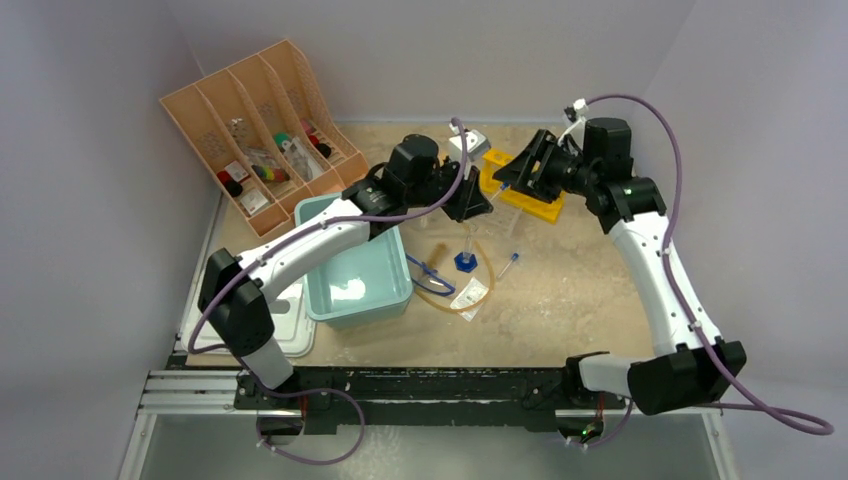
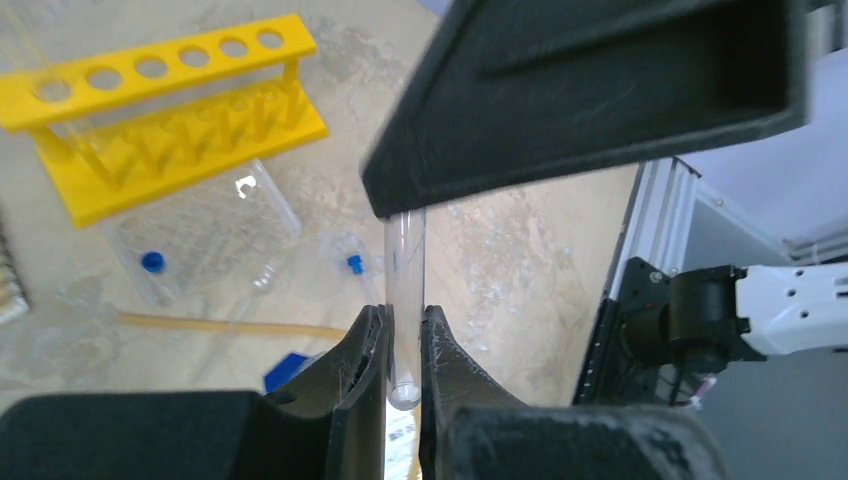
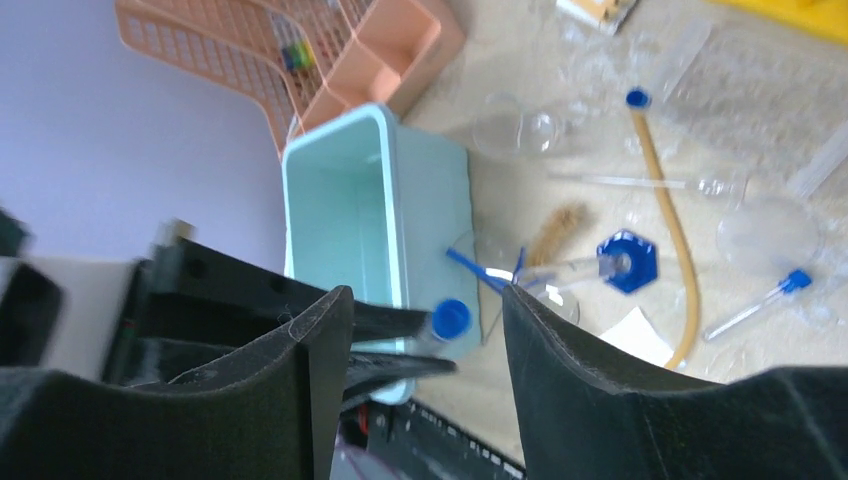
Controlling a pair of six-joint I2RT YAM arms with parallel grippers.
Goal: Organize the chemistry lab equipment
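At the middle of the desk (image 1: 580,290), the left hand (image 2: 403,320) is clenched on a thin clear test tube (image 2: 405,260). Both fingers press the glass near its rounded end. The tube is held above the desk surface, and its upper part runs behind the black body of the right hand. The right hand (image 3: 425,295) stands open with its fingers well apart. The tube's blue cap (image 3: 451,318) sits in the gap between them, touching neither finger. The pale teal tub (image 1: 355,275) stands on the desk under the left arm. The peach file organiser (image 1: 260,130) stands at the far left corner with small items (image 1: 262,172) in several of its slots. A yellow rack (image 2: 160,110) stands beyond the two hands. The remaining equipment lies on the desk just right of the tub. This comprises the cylinder with the blue hexagonal base (image 3: 625,265), the blue-rimmed goggles (image 3: 480,270), the wooden-handled brush (image 3: 560,230) and the amber tubing (image 3: 665,230), which curves around the cylinder's base. A second test tube (image 3: 760,300) with a blue cap lies on the desk near that base, apart from the rack.
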